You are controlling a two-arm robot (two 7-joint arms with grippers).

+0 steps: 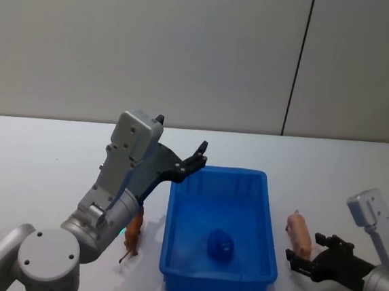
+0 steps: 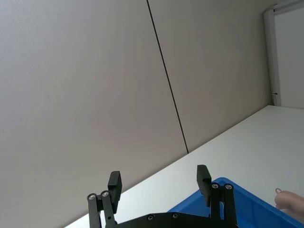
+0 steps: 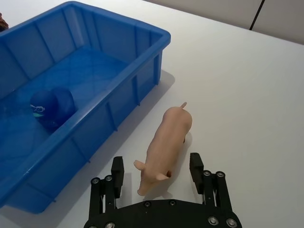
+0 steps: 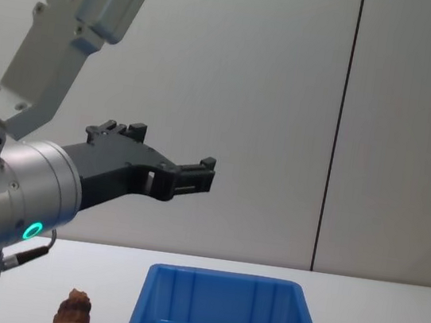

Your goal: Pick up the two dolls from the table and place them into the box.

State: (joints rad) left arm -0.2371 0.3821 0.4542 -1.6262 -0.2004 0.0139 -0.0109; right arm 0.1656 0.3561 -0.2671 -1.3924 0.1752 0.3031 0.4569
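One reddish-brown doll (image 1: 132, 234) stands on the white counter (image 1: 43, 159) at the blue box's (image 1: 216, 283) 9 o'clock; the pink pig doll (image 3: 167, 142) lies at 3 o'clock. The right hand (image 3: 156, 166), wide, brackets the pig's head; the left hand (image 1: 199, 156), wide, hovers above the box's 11 o'clock corner

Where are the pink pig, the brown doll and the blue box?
pink pig (image 3: 168, 137), right wrist view, middle of its back.
brown doll (image 4: 72, 312), chest view, middle of its visible body.
blue box (image 1: 216, 285), head view, its front outer wall.
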